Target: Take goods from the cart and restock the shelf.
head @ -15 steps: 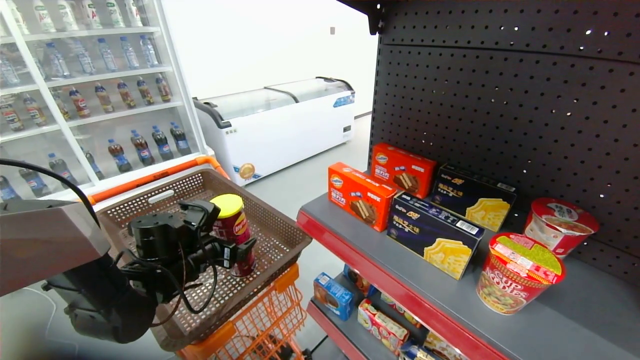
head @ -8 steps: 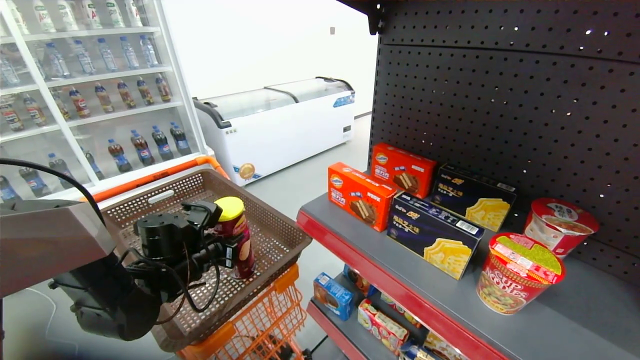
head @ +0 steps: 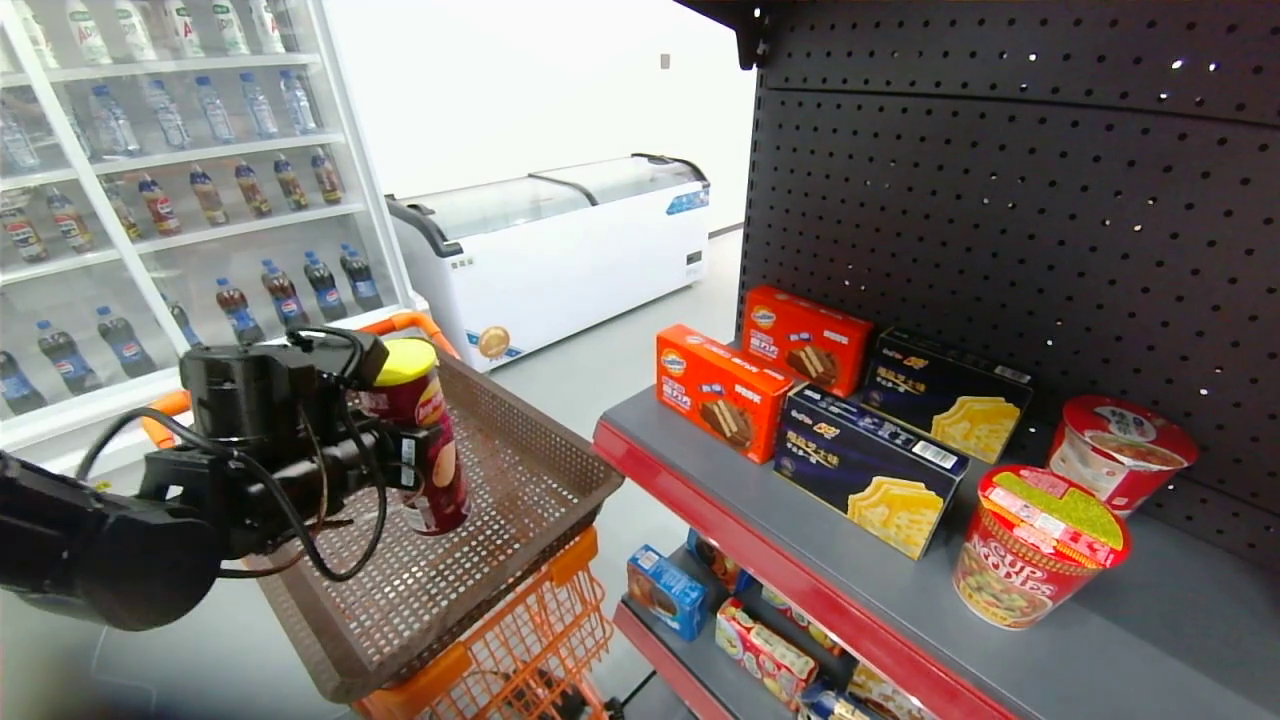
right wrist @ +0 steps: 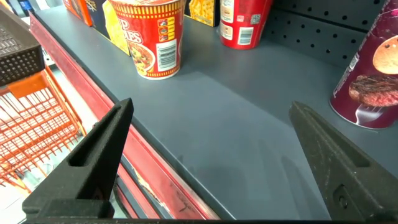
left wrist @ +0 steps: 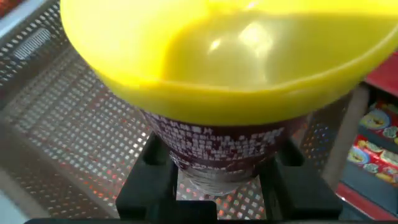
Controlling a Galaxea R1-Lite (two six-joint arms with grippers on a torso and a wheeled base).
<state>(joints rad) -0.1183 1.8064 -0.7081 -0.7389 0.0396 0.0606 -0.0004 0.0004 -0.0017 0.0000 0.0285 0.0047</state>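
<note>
Item: chip can (head: pixel 415 400), yellow lid, upright, pinched in my left gripper (head: pixel 425 465) above the cart basket (head: pixel 530 450). Shelf (head: pixel 710 480) at its 3 o'clock, not yet reached. My right gripper (right wrist: pixel 208 155): fingers spread, over the shelf. Status: picked, unplaced.

White wall (head: pixel 520 90), grey floor (head: pixel 610 370) — chest freezer (head: pixel 560 260) beside a glass-doored drinks cooler (head: pixel 170 190).

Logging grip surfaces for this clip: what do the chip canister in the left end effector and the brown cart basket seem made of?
The chip canister: glossy printed wall, likely coated cardboard or plastic; its yellow lid looks like smooth plastic with soft highlights. The brown basket: matte, evenly perforated, probably moulded plastic.
</note>
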